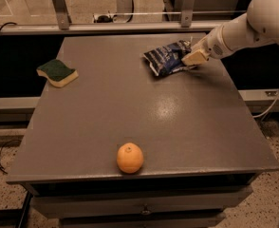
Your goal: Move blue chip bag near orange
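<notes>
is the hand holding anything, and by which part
Cannot be told: the hand is at the right end of the blue chip bag, but whether it grips it is unclear.

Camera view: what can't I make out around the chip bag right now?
All in the camera view:
- Blue chip bag: right end hidden behind the gripper, which sits at the table far right; hold unconfirmed.
- Bag lettering: too small to read.
- Robot arm: cut off by the right edge.
</notes>
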`<state>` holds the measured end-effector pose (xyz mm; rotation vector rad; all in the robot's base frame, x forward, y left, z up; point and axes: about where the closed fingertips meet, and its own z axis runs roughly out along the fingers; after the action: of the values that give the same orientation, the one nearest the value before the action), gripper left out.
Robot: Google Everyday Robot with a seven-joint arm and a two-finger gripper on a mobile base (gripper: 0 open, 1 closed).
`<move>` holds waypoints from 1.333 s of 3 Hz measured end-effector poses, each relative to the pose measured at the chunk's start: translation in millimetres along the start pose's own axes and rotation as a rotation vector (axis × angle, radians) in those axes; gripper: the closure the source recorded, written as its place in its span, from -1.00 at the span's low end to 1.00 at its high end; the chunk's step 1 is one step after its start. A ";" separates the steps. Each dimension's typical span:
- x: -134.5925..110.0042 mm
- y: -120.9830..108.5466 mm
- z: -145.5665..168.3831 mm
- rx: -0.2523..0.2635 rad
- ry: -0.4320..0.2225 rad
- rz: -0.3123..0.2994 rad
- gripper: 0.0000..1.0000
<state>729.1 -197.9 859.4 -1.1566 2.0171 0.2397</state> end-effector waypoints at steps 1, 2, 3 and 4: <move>-21.0 4.6 -20.6 0.019 -0.055 -0.042 0.69; -55.0 15.0 -52.8 0.043 -0.122 -0.134 1.00; -55.0 15.1 -52.7 0.043 -0.122 -0.134 1.00; -59.6 34.5 -51.2 -0.006 -0.138 -0.164 1.00</move>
<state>690.8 -165.6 929.0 -1.2666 1.7923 0.2360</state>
